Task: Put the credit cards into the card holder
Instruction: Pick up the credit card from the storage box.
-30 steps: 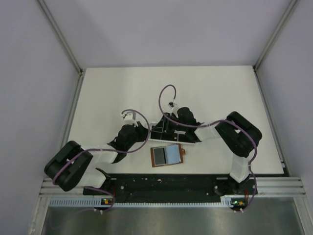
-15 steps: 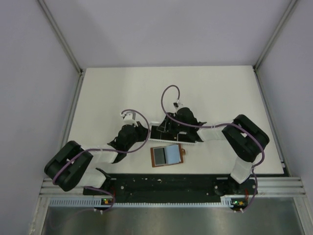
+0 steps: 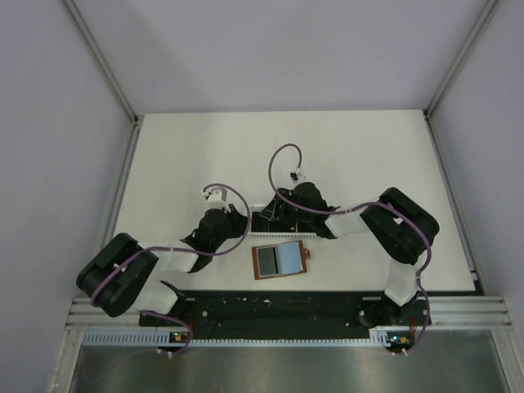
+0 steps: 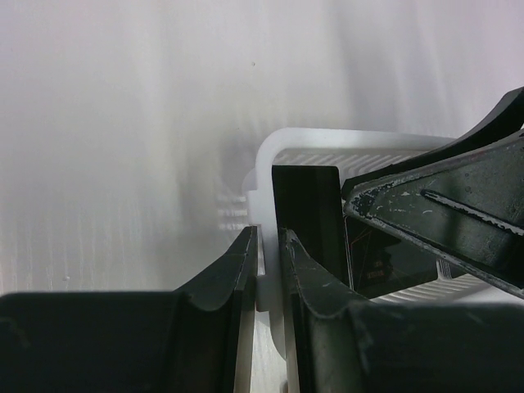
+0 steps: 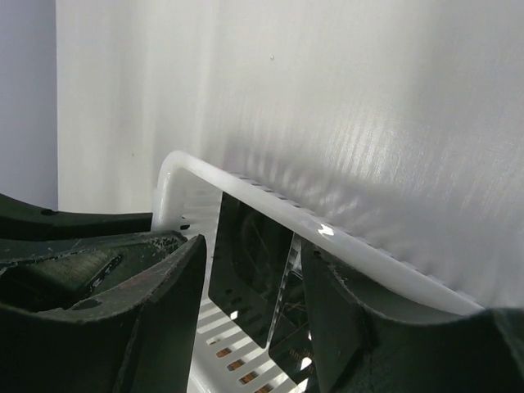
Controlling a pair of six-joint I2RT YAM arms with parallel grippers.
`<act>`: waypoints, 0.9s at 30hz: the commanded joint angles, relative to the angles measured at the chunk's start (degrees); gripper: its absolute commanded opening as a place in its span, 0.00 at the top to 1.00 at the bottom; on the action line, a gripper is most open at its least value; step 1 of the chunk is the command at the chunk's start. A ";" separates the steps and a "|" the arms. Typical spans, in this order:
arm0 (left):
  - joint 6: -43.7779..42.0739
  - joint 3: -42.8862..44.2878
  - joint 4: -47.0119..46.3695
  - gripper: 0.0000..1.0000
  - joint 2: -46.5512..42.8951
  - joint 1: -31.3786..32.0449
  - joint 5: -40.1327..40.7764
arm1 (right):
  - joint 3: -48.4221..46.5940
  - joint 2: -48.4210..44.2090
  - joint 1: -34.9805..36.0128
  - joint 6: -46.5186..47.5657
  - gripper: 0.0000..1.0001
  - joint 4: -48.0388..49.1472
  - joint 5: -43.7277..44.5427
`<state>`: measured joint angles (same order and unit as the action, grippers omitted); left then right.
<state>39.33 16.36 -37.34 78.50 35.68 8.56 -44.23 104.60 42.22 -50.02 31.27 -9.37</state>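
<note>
My right gripper had just spread wider, jaws straddling the credit cards upright in the white basket at the middle of the tabletop; no card looked gripped yet. My left gripper pinched the basket wall, jaws narrow. The card holder lay open near the near edge.

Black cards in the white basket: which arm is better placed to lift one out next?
Likely right: the right gripper is open around the cards in the basket, while the left gripper is clamped on the basket's wall.

Left claw hides credit card bottom, basket wall.
</note>
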 commanded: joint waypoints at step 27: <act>0.04 1.22 -5.11 1.00 1.92 0.18 -1.44 | 0.54 8.52 0.15 -6.67 0.68 17.60 -11.73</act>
<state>39.90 16.40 -39.07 80.27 35.51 8.78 -44.23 112.38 42.22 -56.21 45.10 -20.03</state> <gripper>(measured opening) 0.208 0.366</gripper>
